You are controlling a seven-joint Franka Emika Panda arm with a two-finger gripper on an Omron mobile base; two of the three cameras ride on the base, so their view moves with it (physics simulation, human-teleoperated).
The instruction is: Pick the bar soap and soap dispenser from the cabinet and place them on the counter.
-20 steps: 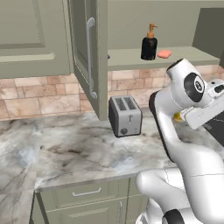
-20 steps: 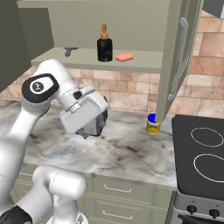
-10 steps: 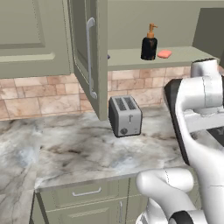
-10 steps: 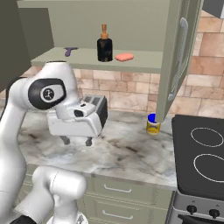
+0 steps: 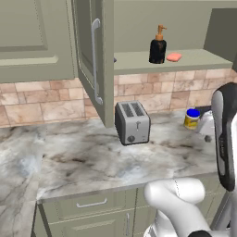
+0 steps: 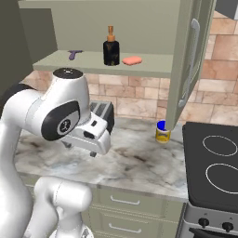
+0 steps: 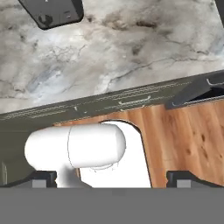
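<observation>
Right base view: soap dispenser [image 6: 110,49] shelved well above end effector [image 6: 93,139].

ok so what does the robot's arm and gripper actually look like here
The arm is glossy white with rounded, tube-like segments and dark grey joint caps, one bearing a small white mark. The gripper has two small dark finger tips. No cables show.
</observation>
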